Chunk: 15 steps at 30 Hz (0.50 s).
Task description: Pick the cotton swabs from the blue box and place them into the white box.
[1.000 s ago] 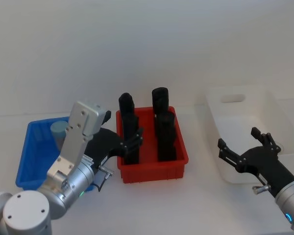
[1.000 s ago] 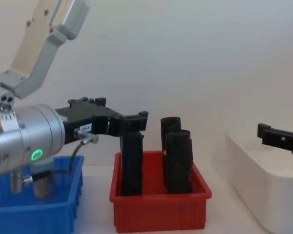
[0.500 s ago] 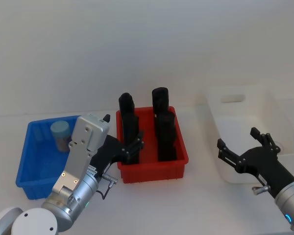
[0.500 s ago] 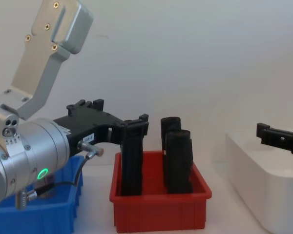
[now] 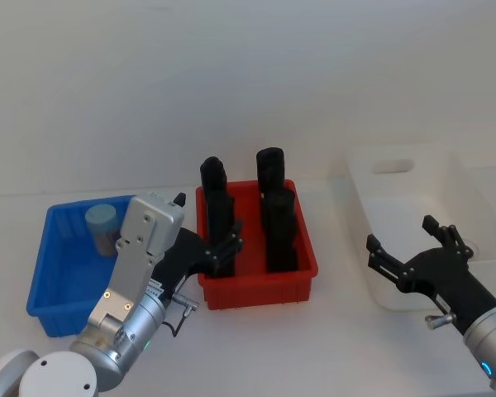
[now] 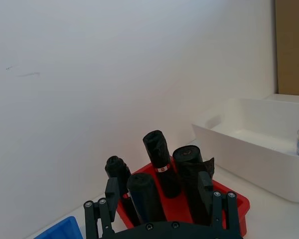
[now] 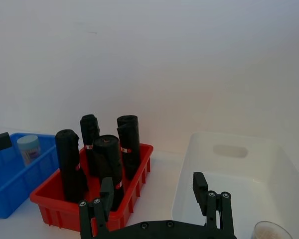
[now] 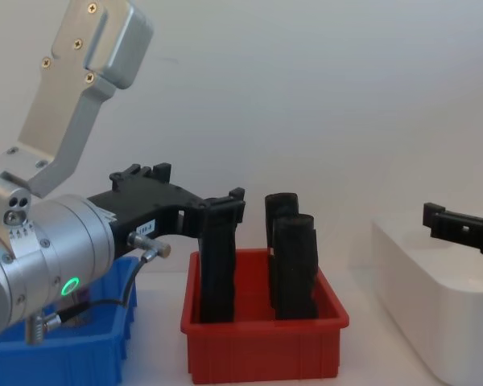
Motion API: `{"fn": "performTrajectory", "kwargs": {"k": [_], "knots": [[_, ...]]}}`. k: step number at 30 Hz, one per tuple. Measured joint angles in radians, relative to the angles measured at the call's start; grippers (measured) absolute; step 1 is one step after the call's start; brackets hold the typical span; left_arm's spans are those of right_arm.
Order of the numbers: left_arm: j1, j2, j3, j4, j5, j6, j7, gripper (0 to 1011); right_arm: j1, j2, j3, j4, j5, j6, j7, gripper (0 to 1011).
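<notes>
White tabletop point(image 5: 339, 347), bare wall point(image 5: 231, 83). Tub of cotton swabs point(image 5: 102, 225) upright at far end of blue box point(image 5: 41, 269), left. Empty left gripper point(image 5: 223, 248) spread at red bin point(image 5: 256, 295); right gripper point(image 5: 403, 236) spread near white box point(image 5: 413, 194). Apparently between picks; next, reaching left, closing on tub.

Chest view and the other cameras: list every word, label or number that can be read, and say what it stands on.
No text reads clearly in any view.
Label on the cotton swabs in the blue box: print too blurred to read.
On the left tool, a white sticker: print too small to read.
On the black rolls, red-and-white bands: no legible text.
</notes>
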<state>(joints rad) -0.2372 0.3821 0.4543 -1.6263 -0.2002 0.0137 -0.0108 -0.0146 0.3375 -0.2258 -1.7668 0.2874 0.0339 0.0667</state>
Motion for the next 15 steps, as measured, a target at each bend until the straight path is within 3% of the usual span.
{"fn": "performTrajectory", "kwargs": {"k": [15], "knots": [[0.0, 0.0, 0.0, 0.0, 0.0, 0.0, 0.0, 1004, 0.006, -0.003, 0.0, 0.006, -0.015, 0.002, 0.0, 1001]]}}
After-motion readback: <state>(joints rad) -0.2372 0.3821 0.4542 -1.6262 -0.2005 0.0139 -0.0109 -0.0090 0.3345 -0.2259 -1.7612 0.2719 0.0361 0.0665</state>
